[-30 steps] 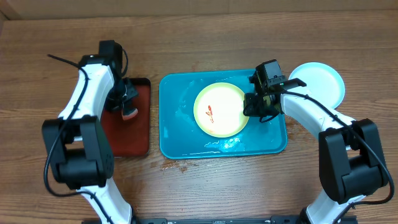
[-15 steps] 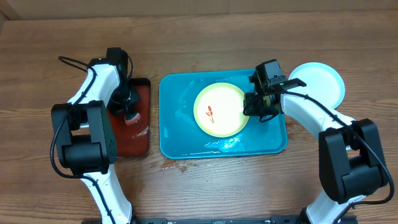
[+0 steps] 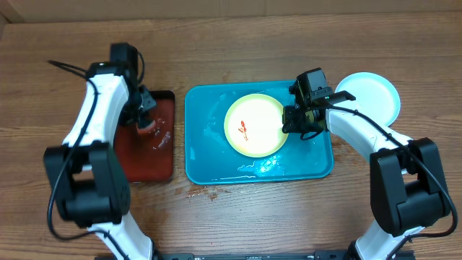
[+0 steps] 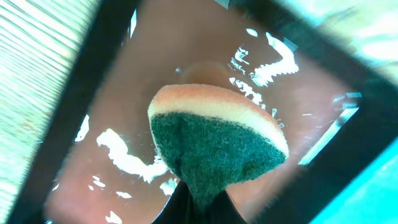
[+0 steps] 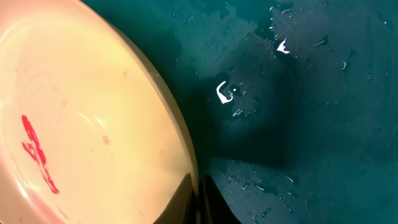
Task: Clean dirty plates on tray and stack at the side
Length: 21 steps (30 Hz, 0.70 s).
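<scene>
A yellow-green rimmed plate (image 3: 254,126) with a red sauce smear lies in the blue tray (image 3: 209,155). My right gripper (image 3: 293,123) is shut on the plate's right rim; the right wrist view shows the fingers (image 5: 198,202) pinching the rim of the plate (image 5: 81,124) over the wet tray (image 5: 298,124). A light blue plate (image 3: 369,97) sits on the table to the right of the tray. My left gripper (image 3: 144,117) is shut on a sponge (image 4: 217,140), green scouring side facing the camera, held over the dark red tray (image 3: 151,155). A third plate is not in view.
The dark red tray (image 4: 205,56) has a black rim and wet foam patches. Water droplets lie on the wooden table (image 3: 216,209) in front of the blue tray. The arm bases stand at the near edge.
My left arm has shifted with the sponge over the dark red tray, now a little further back and left. The right gripper and the yellow-green plate have stayed in place.
</scene>
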Each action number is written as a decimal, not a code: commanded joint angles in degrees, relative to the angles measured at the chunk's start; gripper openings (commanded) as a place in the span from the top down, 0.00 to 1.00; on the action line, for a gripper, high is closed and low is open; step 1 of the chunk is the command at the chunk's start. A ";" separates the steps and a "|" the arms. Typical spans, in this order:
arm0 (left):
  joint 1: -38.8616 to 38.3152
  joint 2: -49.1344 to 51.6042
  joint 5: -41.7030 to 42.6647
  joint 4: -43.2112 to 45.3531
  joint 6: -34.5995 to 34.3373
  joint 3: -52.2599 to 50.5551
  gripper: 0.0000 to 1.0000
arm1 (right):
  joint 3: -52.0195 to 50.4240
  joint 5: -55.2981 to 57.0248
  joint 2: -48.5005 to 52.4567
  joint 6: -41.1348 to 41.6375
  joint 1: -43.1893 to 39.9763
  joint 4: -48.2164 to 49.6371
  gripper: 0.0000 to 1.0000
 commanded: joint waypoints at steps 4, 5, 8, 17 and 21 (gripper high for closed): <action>0.35 -0.79 -0.74 1.92 1.66 -0.55 0.96 | -0.22 0.55 0.31 0.11 0.13 0.42 0.96; 0.35 -0.15 -0.74 2.16 1.64 -0.92 0.96 | -0.22 0.55 0.31 0.11 0.13 0.33 0.96; 0.37 2.62 -0.76 2.58 1.66 -1.40 0.96 | -0.22 0.55 0.31 0.11 0.13 0.28 0.96; 0.42 8.55 -0.76 3.91 1.68 -1.42 0.96 | -0.22 0.57 0.31 0.09 0.13 0.33 0.96; 0.42 9.46 -0.72 5.64 1.97 -1.42 0.96 | -0.22 0.57 0.31 0.09 0.13 0.52 0.96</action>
